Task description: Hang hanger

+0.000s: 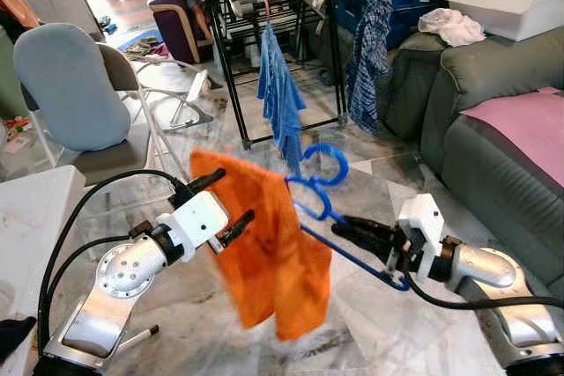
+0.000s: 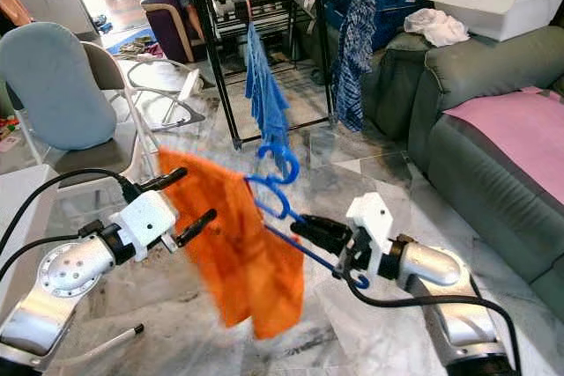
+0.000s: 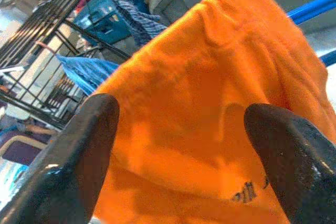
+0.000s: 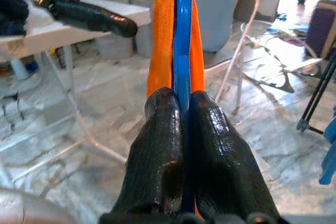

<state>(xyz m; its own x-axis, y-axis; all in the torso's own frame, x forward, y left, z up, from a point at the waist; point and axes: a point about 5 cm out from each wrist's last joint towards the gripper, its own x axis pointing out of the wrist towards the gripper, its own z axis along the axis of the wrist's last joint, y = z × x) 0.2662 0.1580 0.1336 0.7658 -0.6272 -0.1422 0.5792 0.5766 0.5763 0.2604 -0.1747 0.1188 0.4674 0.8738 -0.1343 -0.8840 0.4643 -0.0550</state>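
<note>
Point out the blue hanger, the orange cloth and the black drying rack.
blue hanger (image 1: 328,158), left eye view, on its hook.
orange cloth (image 1: 273,253), left eye view, middle of the hanging fabric.
black drying rack (image 1: 227,68), left eye view, on its front leg.

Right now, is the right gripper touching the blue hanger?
Touching. The right wrist view shows the right gripper with both black fingers pressed against the blue hanger, its bar clamped between them, the orange cloth hanging behind it.
</note>
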